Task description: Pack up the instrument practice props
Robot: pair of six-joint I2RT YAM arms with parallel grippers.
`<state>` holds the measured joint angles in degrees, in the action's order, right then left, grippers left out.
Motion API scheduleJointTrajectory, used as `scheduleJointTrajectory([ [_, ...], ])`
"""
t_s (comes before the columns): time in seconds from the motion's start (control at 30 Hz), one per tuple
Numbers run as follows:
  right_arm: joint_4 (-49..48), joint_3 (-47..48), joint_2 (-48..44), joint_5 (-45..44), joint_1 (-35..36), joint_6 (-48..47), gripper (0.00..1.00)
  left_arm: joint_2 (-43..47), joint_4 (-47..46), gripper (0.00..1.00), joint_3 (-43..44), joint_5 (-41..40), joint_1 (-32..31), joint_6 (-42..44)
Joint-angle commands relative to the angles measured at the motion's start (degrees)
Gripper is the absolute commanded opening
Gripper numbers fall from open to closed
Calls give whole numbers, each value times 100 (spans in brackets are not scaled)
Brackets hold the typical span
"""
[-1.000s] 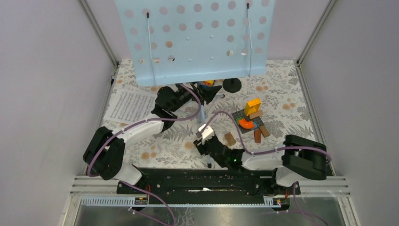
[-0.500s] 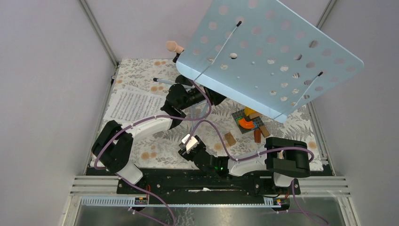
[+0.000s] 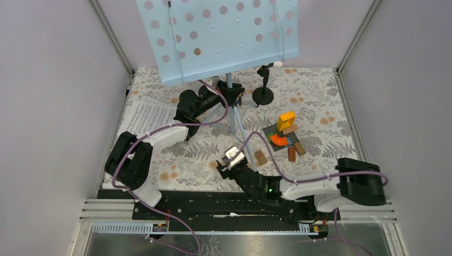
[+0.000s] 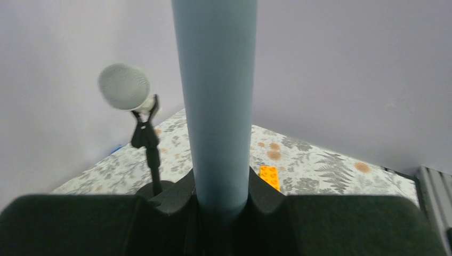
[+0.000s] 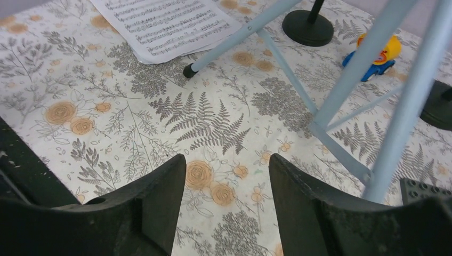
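Our left pincer [image 4: 221,194] has just clamped the pole [image 4: 216,96] of the music rack [image 3: 224,37], and the rack, tilted a moment ago, stands upright again. Our right pincer [image 5: 226,165] gapes empty, so we judge packing the rack can start.

The big blue panel of the music stand [image 3: 224,37] roofs the back strip of the bench [image 3: 176,160], so there's no way down from above there. Its pole [image 4: 216,106] sits pinched in the left hand [image 4: 218,202], with no gap on either side. The stand's legs [image 5: 240,35] splay low across the middle, just ahead of the right hand [image 5: 226,165], whose fingers stand apart around nothing. Bare patterned bench lies free beneath it and to the left, up to the sheet music [image 5: 165,24]. Right of the pole stands a microphone holder [image 3: 263,95]. Toy blocks [image 3: 285,133] and brown wooden blocks [image 3: 260,157] crowd the right side.
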<state>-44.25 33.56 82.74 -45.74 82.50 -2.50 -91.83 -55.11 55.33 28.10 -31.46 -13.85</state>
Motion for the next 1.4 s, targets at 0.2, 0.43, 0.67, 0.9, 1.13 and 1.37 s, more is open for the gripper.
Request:
scheduleJointTrajectory([
  [0.2,438,-1053,-1751,235,21,554,68,-587,-242,0,439,1696,-150,-517],
  [0.43,1188,-1468,-2978,423,-353,634,77,-167,215,52,-85,1266,-147,-79],
  [0.67,1760,-2017,-4261,1676,-1687,1292,79,248,675,86,-263,636,-150,149],
  [0.9,1712,-1861,-3526,2070,-2107,1517,76,528,606,90,-140,47,-158,-116],
  [1.13,1168,-1365,-1879,2106,-2185,1410,70,358,1251,88,535,-855,-346,7],
  [1.37,392,-785,-312,212,-1116,780,49,132,1723,66,899,-1699,-650,394],
])
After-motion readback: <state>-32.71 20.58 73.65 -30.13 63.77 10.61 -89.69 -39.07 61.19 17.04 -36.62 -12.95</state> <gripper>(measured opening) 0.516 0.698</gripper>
